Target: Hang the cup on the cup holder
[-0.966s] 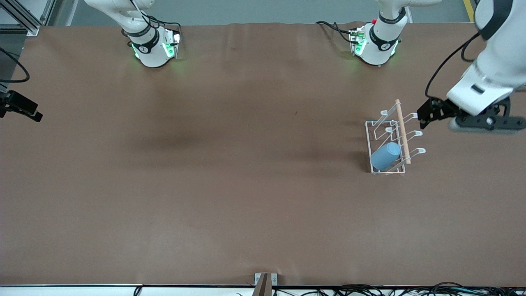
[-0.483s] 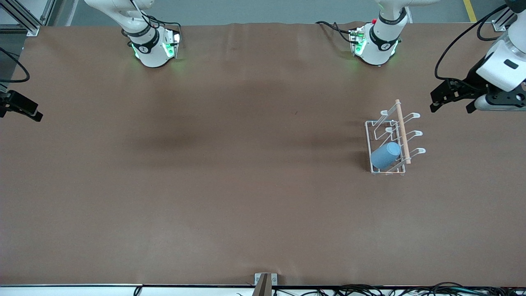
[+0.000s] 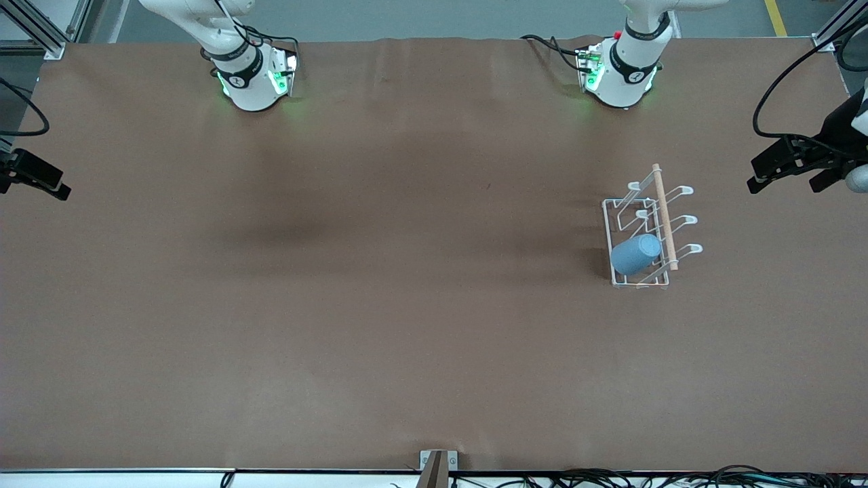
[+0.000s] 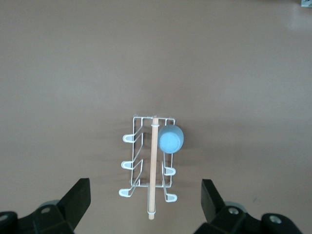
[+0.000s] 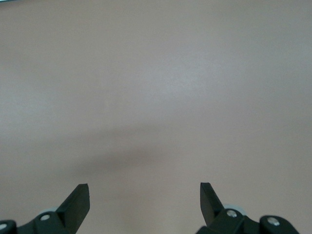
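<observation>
Where the brown bench (image 3: 339, 339) lies bare, a light-blue cup (image 3: 636, 255) hangs tilted on the white wire cup holder (image 3: 629, 203). It looks light, rigid and smooth; grip its sides. Left hand (image 3: 790, 166) hovers open nearby; right hand (image 5: 145, 202) open, probably waiting over bare bench.

cup holder (image 3: 641, 237) alone on table (image 3: 380, 305), cup (image 3: 635, 255) covering one prong

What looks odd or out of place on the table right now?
Nothing stands out. The cup hangs tilted on a prong of the cup holder, at the end nearer the front camera. The holder stands upright, its wooden rod in place; nothing is spilled or damaged.
</observation>
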Robot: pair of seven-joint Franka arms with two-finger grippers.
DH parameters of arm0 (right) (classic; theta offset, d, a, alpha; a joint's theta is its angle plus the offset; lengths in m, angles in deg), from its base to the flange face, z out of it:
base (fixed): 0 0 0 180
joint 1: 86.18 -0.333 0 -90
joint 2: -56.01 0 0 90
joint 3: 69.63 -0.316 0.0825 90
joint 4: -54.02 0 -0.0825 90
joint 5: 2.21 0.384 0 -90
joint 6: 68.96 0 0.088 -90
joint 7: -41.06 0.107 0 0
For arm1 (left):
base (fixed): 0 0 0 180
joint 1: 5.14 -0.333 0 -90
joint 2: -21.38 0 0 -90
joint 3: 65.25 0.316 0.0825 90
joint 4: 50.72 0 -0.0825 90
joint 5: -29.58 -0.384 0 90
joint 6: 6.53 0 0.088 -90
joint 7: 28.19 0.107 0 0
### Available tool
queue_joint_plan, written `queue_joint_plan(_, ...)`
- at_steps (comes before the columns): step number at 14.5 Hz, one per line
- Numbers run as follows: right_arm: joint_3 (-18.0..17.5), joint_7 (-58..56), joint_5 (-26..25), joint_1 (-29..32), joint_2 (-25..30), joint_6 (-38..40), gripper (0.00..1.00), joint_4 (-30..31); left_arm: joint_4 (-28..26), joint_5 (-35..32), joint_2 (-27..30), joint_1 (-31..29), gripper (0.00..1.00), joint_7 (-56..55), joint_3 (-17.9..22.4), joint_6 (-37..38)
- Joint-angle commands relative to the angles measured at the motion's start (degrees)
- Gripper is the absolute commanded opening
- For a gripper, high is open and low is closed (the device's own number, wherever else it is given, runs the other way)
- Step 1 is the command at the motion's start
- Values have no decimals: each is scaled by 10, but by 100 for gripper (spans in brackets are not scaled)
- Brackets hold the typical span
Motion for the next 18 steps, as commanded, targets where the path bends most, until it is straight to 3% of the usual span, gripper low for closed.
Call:
queue_joint_plan(1,-6,2,-4,7,4,3,100,3,-3,-24,6,10,100,-2,5,11)
queue_joint_plan(18,-7,-13,-4,4,4,3,100,1,-28,-23,24,9,100,-29,-5,-12)
